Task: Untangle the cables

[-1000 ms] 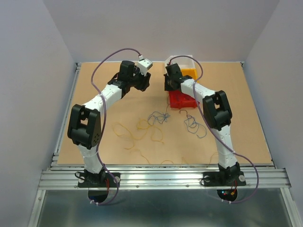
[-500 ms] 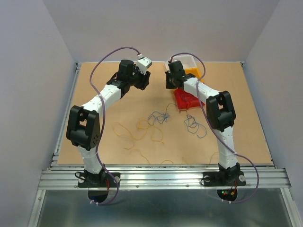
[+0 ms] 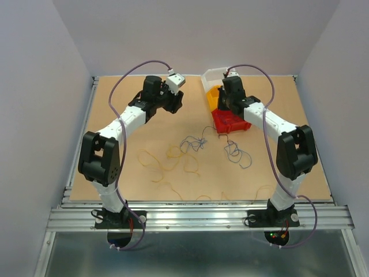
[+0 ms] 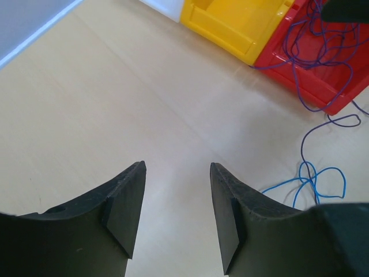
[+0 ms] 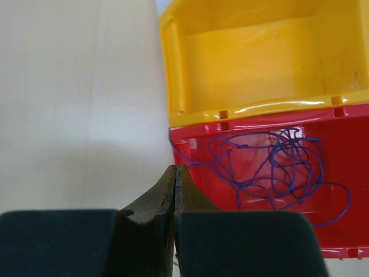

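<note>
Three open bins stand in a row at the far side of the bench [image 3: 311, 115]: a white bin [image 3: 212, 74] farthest back, a yellow bin [image 5: 248, 63] touching it, and a red bin [image 5: 253, 123] touching the yellow one on its near side. The yellow bin's floor shows nothing but bare plastic. The red bin holds a loose tangle of purple wire [image 5: 282, 161] spread across its floor; in the left wrist view one strand of it runs over the red rim and down onto the bench. What the white bin holds cannot be told.

The rest of the cables lie on the bench, nearer the arms than the bins: yellow-orange wires [image 3: 173, 153] in open loops left of centre; a dark blue tangle [image 3: 195, 142] in the middle; a second dark tangle [image 3: 237, 154] just in front of the red bin; a light blue wire [image 4: 304, 170] looped near the trailing purple strand.

The right end effector [image 5: 174, 190] is above the red bin's corner, its fingers pressed flat together; whether a thread is pinched between them cannot be told. The left end effector [image 4: 176, 213] hangs over bare bench left of the bins, jaws moderately wide with nothing between them.
</note>
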Controlling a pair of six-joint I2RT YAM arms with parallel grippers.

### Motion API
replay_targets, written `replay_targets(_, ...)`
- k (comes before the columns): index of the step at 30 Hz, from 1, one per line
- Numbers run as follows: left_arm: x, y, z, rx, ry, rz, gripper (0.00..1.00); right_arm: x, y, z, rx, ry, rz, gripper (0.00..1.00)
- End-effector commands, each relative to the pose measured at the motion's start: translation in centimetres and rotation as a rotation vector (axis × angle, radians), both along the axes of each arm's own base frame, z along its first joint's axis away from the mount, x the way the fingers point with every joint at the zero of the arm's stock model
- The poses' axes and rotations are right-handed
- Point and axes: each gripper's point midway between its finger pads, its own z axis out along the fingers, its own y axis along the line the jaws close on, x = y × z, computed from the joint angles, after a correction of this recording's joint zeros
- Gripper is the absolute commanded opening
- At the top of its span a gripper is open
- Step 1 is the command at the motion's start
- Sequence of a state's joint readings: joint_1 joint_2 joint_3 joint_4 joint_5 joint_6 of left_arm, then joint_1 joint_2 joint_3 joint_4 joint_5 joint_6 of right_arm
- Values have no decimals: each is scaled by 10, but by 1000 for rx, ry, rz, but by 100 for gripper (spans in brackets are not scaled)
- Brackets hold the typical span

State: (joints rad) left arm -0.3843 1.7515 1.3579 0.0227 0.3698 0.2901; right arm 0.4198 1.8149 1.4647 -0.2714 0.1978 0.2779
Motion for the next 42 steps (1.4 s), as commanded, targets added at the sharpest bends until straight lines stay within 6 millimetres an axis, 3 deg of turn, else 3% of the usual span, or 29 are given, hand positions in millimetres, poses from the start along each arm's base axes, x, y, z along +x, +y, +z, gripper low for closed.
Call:
replay_targets(1, -15, -10, 40, -49, -110, -112, 61, 10, -27, -49, -43, 78, -70, 1)
replay_targets(5, -40, -30, 31, -38, -105, -256, 65, 20, -37, -77, -52, 130, -85, 0)
replay_targets(12, -80, -75, -4, 66, -110, -407, 66, 27, -38, -98, -60, 176, -87, 1)
replay_targets(14, -87, -87, -23, 99, -88, -434, 66, 28, -37, -103, -64, 184, -83, 1)
replay_targets(17, -81, -93, -47, 129, -46, -428, 66, 28, -39, -103, -65, 183, -93, 1)
replay_targets(18, -80, -95, -59, 137, -21, -430, 66, 28, -39, -99, -61, 177, -99, 1)
replay_targets(21, -78, -102, -68, 125, 7, -452, 66, 25, -38, -79, -30, 140, -99, 1)
replay_targets(25, -74, -110, -72, 109, 22, -464, 66, 15, -40, -50, 20, 53, -102, 3)
replay_targets(26, -70, -114, -69, 104, 15, -460, 66, 12, -40, -34, 37, 16, -101, 3)
replay_targets(29, -64, -119, -74, 94, 27, -456, 66, -1, -43, -26, 57, -16, -95, 7)
replay_targets(30, -62, -120, -75, 91, 30, -452, 66, -5, -44, -10, 68, -50, -91, 8)
replay_targets(36, -61, -137, -77, 46, 57, -490, 66, -26, -55, 4, 69, -87, -100, 11)
replay_targets(42, -62, -145, -92, 63, 87, -506, 61, -41, -64, 21, 73, -134, -119, 11)
